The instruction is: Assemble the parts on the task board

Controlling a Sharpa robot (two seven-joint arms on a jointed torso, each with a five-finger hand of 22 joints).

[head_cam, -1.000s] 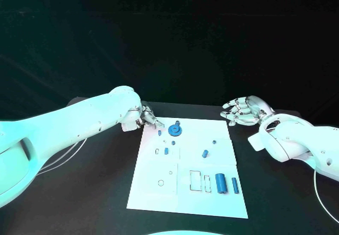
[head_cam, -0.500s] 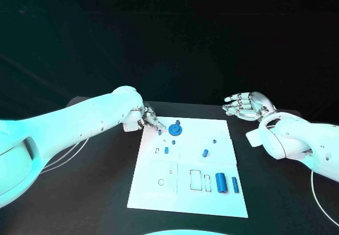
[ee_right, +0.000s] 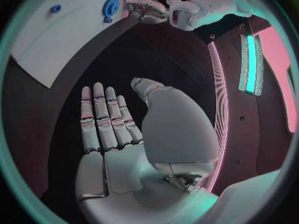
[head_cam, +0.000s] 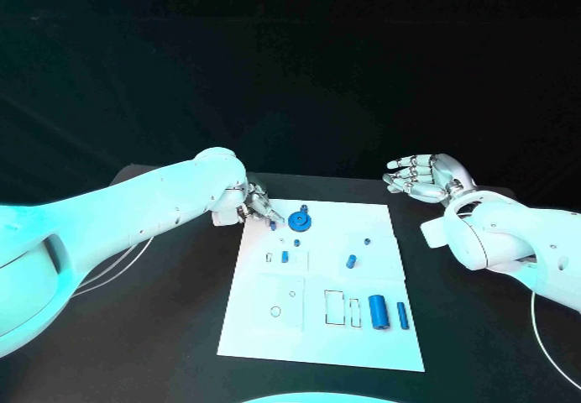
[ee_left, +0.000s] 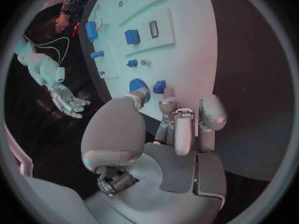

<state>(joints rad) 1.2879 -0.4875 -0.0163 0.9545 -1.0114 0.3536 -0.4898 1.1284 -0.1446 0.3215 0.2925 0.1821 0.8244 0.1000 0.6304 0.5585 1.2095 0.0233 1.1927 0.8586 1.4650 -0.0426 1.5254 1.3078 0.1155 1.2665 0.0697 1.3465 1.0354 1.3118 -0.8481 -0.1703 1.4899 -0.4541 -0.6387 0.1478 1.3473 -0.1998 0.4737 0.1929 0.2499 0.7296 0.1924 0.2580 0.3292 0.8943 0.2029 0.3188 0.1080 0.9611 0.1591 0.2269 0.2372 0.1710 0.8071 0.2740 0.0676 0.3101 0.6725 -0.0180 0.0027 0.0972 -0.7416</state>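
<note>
The white task board [head_cam: 317, 332] lies mid-table. A blue gear [head_cam: 300, 222] stands near its far left corner, with a small blue piece [head_cam: 274, 225] beside it. My left hand [head_cam: 254, 206] is at that corner, fingers curled down with their tips just above the board [ee_left: 187, 45] right by the small piece [ee_left: 159, 86] and the gear [ee_left: 138, 84]; nothing sits in its grasp. My right hand [head_cam: 421, 176] hovers off the board's far right corner, held flat with straight fingers [ee_right: 102, 119] and nothing in it. Two blue cylinders [head_cam: 378, 312] lie near the board's near right.
Several small blue pieces [head_cam: 351, 261] stand in the board's middle rows, and empty rectangular slots [head_cam: 333, 306] lie left of the cylinders. Bare black table [head_cam: 484, 336] surrounds the board on both sides.
My right hand has moved a little away from the board's corner, its fingers straightening out flat. My left hand has stayed at the gear corner.
</note>
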